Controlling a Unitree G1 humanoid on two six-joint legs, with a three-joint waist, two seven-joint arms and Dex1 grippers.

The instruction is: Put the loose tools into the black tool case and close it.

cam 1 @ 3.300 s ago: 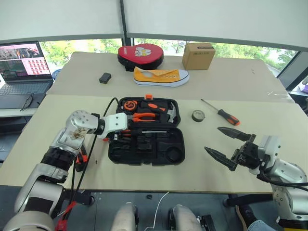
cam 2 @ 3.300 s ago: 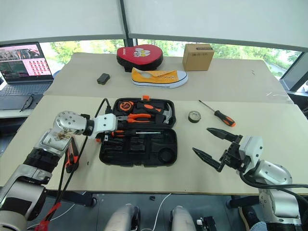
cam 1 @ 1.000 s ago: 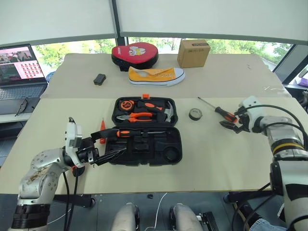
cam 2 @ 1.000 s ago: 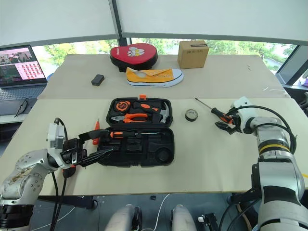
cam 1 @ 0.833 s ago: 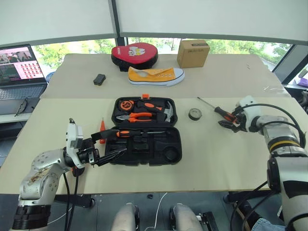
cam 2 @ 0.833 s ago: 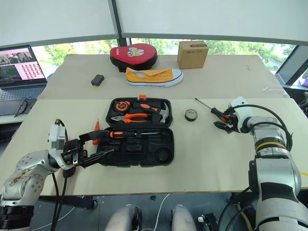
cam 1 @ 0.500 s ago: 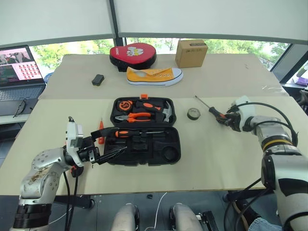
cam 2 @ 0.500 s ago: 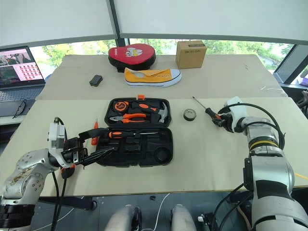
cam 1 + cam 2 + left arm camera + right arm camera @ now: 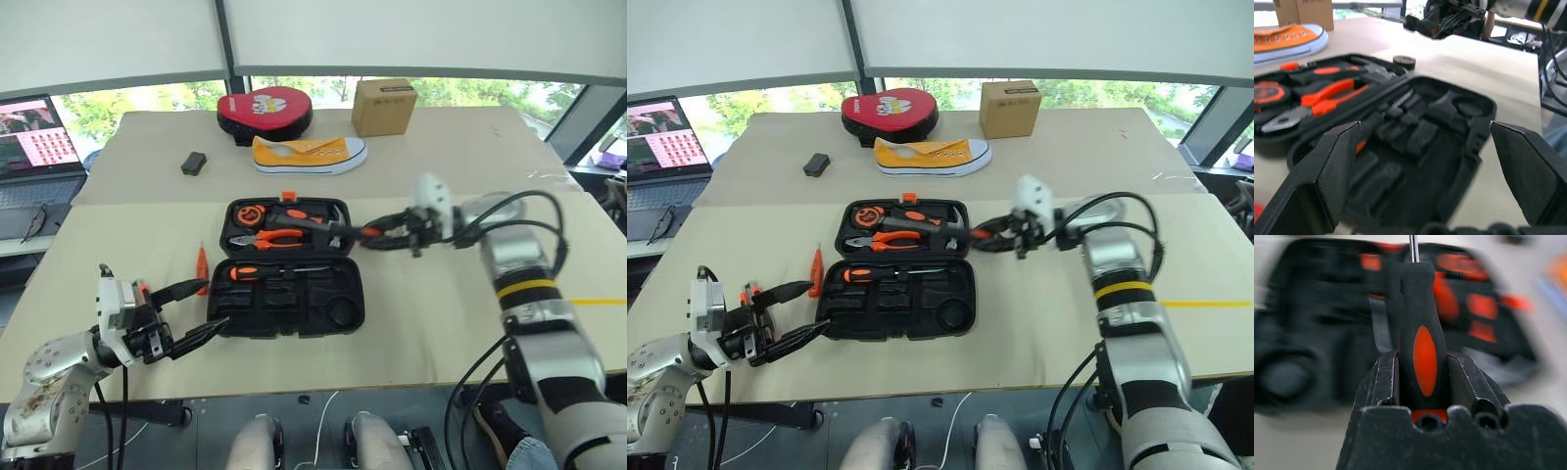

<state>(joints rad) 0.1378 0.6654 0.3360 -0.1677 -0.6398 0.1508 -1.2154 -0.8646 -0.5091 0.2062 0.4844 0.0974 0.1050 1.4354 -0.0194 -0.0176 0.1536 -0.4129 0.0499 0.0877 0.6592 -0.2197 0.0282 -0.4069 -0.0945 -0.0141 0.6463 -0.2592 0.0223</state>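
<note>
Head views: right gripper [image 9: 397, 233] clamping long screwdriver [image 9: 338, 228] by handle, arm reaching left, shaft hovering over far half of open black tool case [image 9: 289, 294] at table centre. Risk: shaft catching pliers [image 9: 274, 238] or hammer, missing recess.

Left wrist view: left gripper [image 9: 1420, 171] gaping wide, empty, facing case near-left edge. Small tester screwdriver [image 9: 815, 259] lying left of case.

Right wrist view: fingers [image 9: 1382, 382] pinching handle end only; long lever risking swivel.

I can make out no readable text anywhere. The cardboard box [image 9: 383, 106] at the far edge of my worktop [image 9: 460, 323] carries a small dark print too fine to read, and the laptop screen [image 9: 31, 129] shows only tiny coloured tiles.
</note>
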